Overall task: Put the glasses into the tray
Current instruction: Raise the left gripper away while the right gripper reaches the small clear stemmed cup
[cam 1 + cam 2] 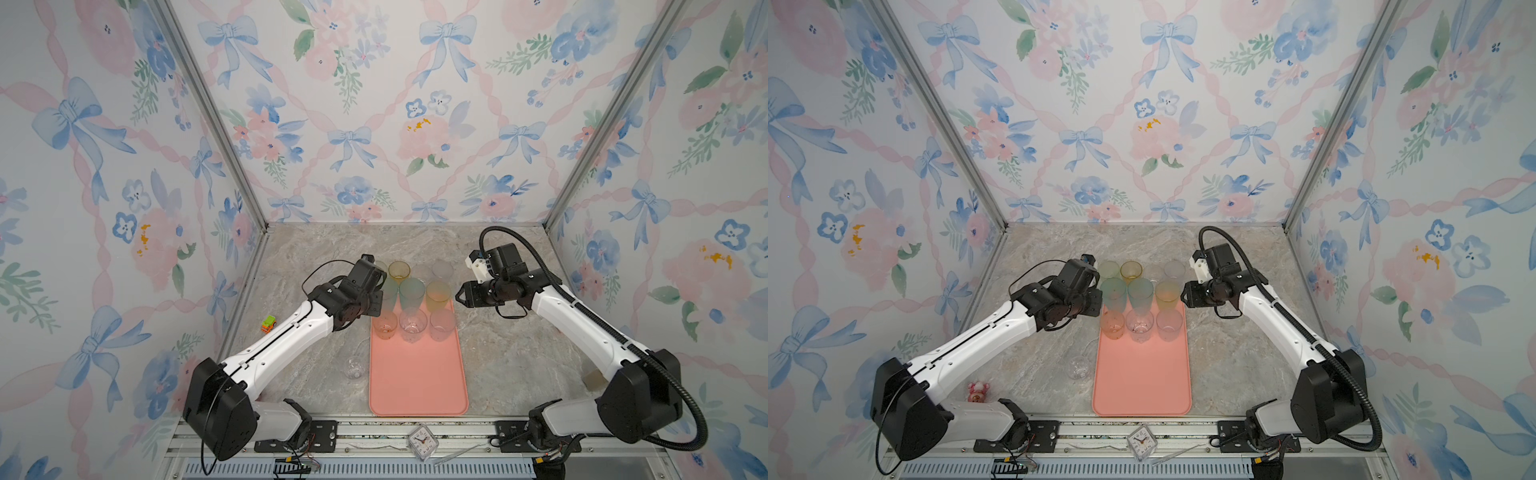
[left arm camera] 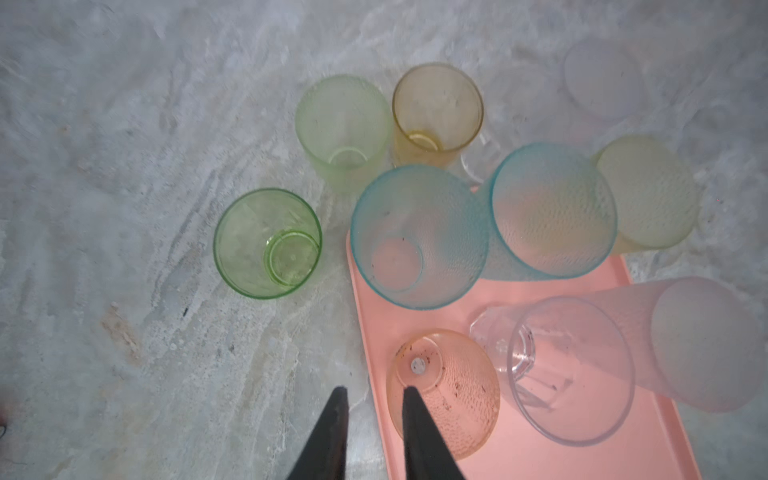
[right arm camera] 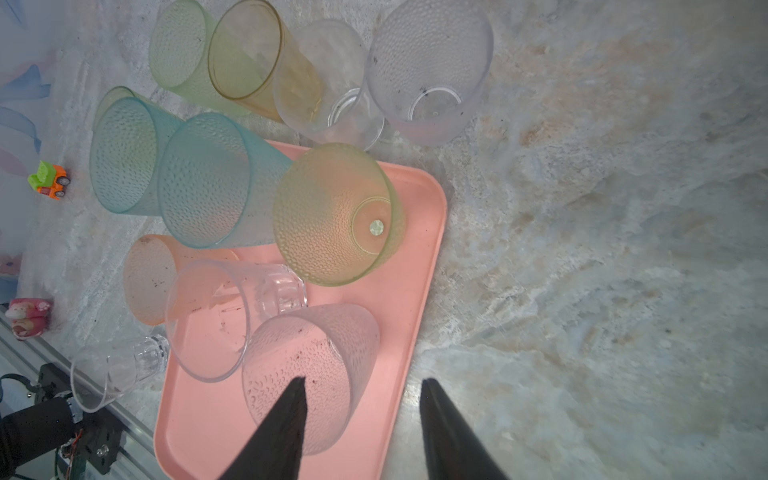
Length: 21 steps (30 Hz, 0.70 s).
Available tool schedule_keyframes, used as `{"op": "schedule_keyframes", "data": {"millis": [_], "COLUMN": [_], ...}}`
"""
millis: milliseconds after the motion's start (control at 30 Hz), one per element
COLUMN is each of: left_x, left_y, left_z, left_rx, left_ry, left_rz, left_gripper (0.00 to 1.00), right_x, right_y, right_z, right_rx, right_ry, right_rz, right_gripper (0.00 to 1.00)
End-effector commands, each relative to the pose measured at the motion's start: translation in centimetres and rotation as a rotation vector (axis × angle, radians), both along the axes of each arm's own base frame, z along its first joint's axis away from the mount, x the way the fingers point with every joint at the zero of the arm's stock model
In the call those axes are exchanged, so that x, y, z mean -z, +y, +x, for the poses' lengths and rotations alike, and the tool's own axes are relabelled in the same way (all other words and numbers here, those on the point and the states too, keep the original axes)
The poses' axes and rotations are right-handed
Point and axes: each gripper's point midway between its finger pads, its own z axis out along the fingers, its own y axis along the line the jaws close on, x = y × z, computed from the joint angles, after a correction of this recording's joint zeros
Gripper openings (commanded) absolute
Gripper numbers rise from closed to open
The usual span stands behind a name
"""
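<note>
The salmon-pink tray (image 1: 417,374) (image 1: 1142,374) lies mid-table. Several glasses stand at its far end: pinkish-orange (image 2: 449,395), clear (image 2: 573,370), frosted (image 3: 307,374), two teal (image 2: 419,237) (image 2: 552,210) and yellow-green (image 3: 336,214). Beyond the tray, on the table, stand a short green glass (image 2: 268,243), a pale green one (image 2: 343,129), an amber one (image 2: 436,112) and a frosted one (image 3: 430,70). My left gripper (image 2: 376,388) (image 1: 376,305) is narrowly open, and the orange glass's rim lines up with the gap. My right gripper (image 3: 365,380) (image 1: 460,296) is open over the tray's right rim.
A clear glass (image 1: 355,368) sits on the table left of the tray. A green-orange toy truck (image 1: 268,324) and a pink toy (image 1: 978,390) lie near the left wall. A small clock (image 1: 423,442) rests on the front rail. Patterned walls enclose three sides.
</note>
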Motion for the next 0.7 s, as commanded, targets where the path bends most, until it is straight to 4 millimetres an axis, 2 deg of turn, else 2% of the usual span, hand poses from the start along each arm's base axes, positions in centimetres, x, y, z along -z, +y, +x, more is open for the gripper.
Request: {"op": "schedule_keyframes", "data": {"millis": [0, 167, 300, 500, 567, 667], "left_x": [-1.4, -3.1, -4.6, -7.1, -7.0, -8.6], "left_y": [1.3, 1.7, 2.8, 5.6, 6.8, 8.6], "left_z": [1.2, 1.7, 1.7, 0.5, -0.1, -0.9], "left_rx": [-0.07, -0.091, -0.127, -0.228, -0.262, -0.311], "left_ry": [-0.144, -0.301, -0.362, -0.496, -0.522, -0.587], "left_rz": [-0.036, -0.175, -0.177, -0.215, -0.202, -0.183], "left_gripper": [0.27, 0.27, 0.28, 0.3, 0.3, 0.32], "right_x": [-1.7, -2.2, -2.1, -1.8, -1.4, -0.5], "right_y": [1.7, 6.1, 9.7, 14.9, 16.2, 17.9], "right_z": [-1.8, -4.5, -6.9, -10.8, -11.8, -13.4], "right_rx": [-0.068, -0.194, -0.268, -0.409, -0.438, -0.476], "right_ry": [-0.03, -0.049, -0.04, -0.027, -0.021, -0.007], "right_rz": [-0.035, -0.039, 0.008, 0.018, 0.015, 0.017], "right_gripper": [0.47, 0.47, 0.47, 0.43, 0.42, 0.41]}}
